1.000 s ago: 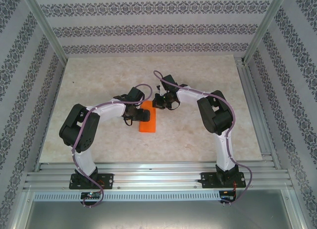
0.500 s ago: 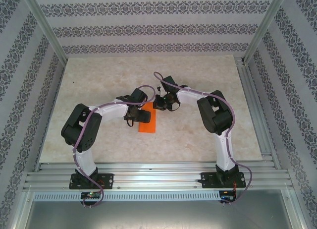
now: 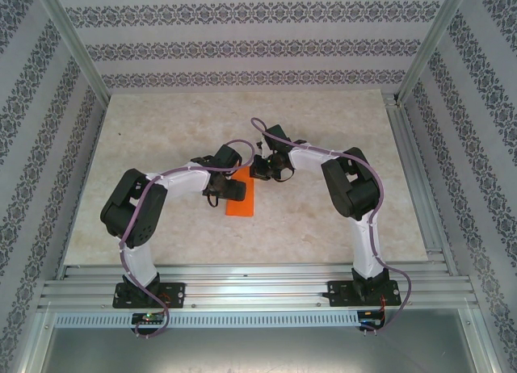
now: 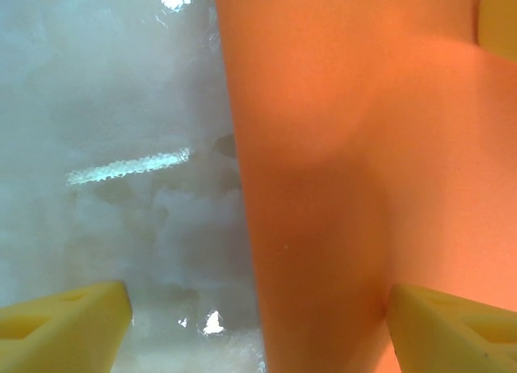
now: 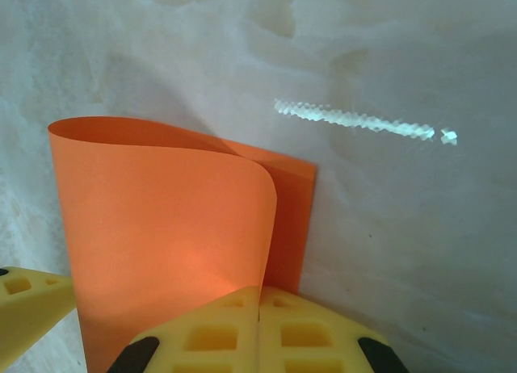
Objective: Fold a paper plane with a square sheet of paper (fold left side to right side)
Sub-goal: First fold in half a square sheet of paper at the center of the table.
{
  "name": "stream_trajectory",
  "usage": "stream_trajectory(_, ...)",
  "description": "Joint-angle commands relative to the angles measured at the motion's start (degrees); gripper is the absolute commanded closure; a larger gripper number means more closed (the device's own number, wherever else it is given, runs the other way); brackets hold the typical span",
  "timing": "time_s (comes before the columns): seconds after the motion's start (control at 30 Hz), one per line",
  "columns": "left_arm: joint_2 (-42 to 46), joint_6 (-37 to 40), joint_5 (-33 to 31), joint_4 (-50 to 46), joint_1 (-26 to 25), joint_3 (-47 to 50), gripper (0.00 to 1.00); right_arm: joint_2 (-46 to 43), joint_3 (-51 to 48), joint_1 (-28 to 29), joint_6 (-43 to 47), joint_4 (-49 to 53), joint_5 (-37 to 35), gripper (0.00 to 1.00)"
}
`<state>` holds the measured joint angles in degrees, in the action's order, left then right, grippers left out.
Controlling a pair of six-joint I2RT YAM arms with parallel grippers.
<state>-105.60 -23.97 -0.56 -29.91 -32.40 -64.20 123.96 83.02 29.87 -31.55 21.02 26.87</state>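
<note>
Left arm (image 3: 174, 179) slightly further right toward paper (image 3: 242, 203)

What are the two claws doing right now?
Left claw: open, holding nothing.
Right claw: closed, apparently pinching the folded orange paper by its top layer.

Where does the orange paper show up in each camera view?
Top external: orange paper at the middle of the pale marbled table.
Left wrist: paper across the right half.
Right wrist: paper lower left, top layer curled over.
Shared landmark: that table, under the paper everywhere.
</note>
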Motion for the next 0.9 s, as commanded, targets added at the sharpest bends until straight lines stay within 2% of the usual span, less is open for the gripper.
stream_trajectory(0.0, -3.1, 1.0, -0.5, -3.2, -0.3, 0.5, 0.15, -0.4, 1.1, -0.1, 0.5, 1.2, -1.9, 1.00)
stream_trajectory(0.67, -4.3, 1.2, -1.7, -3.5, -0.7, 0.4, 0.15, 1.6, 3.1, -0.2, 0.9, 2.8, -2.3, 1.00)
stream_trajectory(0.87, -5.1, 1.5, -3.5, -4.4, -1.3, 0.4, 0.15, 1.6, 2.9, -0.1, 0.8, 2.7, -2.4, 0.96)
